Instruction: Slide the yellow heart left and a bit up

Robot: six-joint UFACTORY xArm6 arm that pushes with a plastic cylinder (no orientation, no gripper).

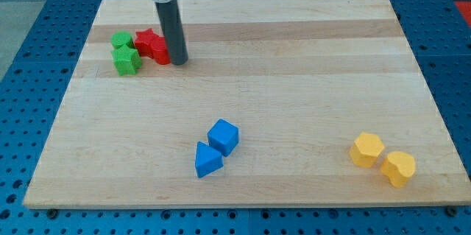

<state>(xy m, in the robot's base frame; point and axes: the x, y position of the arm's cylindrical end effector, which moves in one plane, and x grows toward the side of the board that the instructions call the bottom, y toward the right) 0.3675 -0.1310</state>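
Observation:
The yellow heart lies near the view's bottom right of the wooden board. A yellow hexagon block sits just up and left of it, touching or almost touching. My tip is far away at the upper left, right beside the red blocks, touching their right side. The rod rises from the tip to the top of the view.
Two green blocks sit left of the red ones, at the upper left. A blue cube and a blue triangular block lie together at the lower middle. The blue perforated table surrounds the board.

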